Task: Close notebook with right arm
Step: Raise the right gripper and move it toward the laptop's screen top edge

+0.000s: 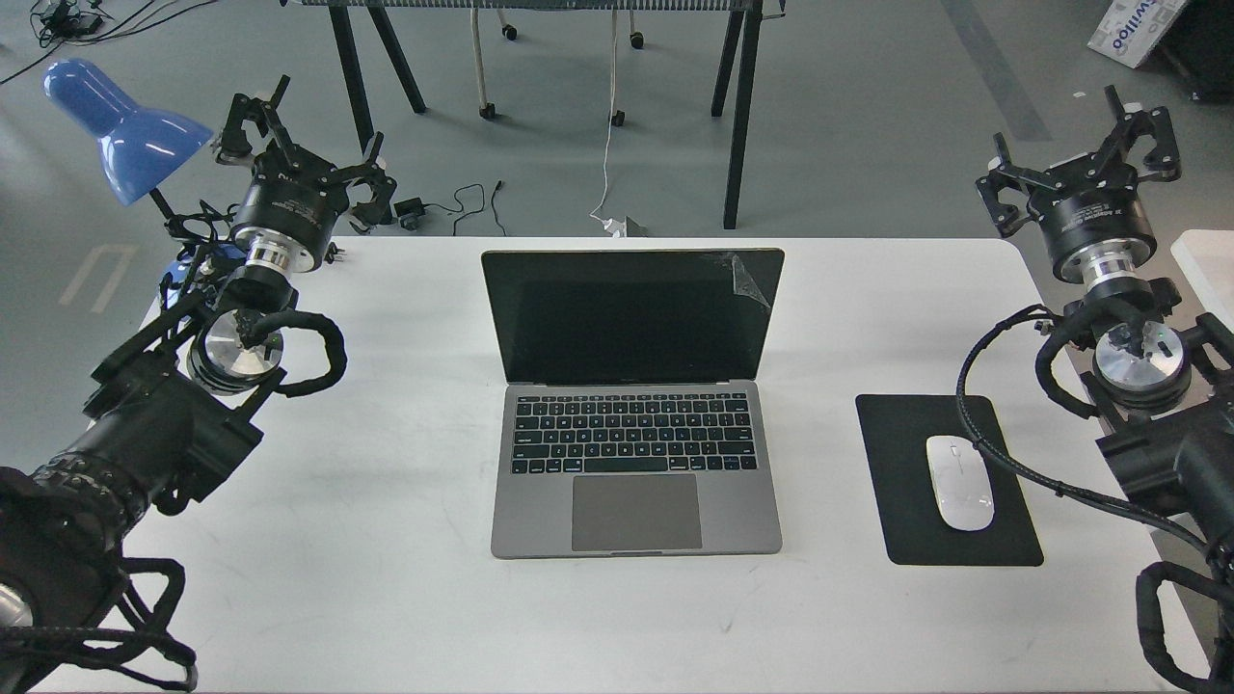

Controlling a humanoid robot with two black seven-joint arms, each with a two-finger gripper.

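White table fills most of the view, grey floor beyond its far edge. Laptop sits at table centre, lid up and roughly vertical, black screen facing me, hinge running left-right parallel to the table's far edge; base's long axis also left-right, trackpad at the near edge, keyboard between it and the hinge. Squared to the table, no visible skew. A bit of film is peeling at the screen's top right corner. Left arm comes in from bottom left, rises diagonally over the table's left edge, wrist bent up; left gripper points away from me past the far-left corner, fingers spread, holding nothing. Right arm comes in from the right edge, forearm near the table's right side, wrist also turned up and away; right gripper hangs above and beyond the far-right corner, fingers spread apart, empty, well apart from the laptop. Its sleeved cable loops down across the corner of the mouse pad. Black mouse pad lies flat to the right of the laptop, between it and the right arm, slightly rotated. Blue lamp stands at far left, behind the left arm, shade tilted. White mouse lies on the pad, long axis running near-to-far.
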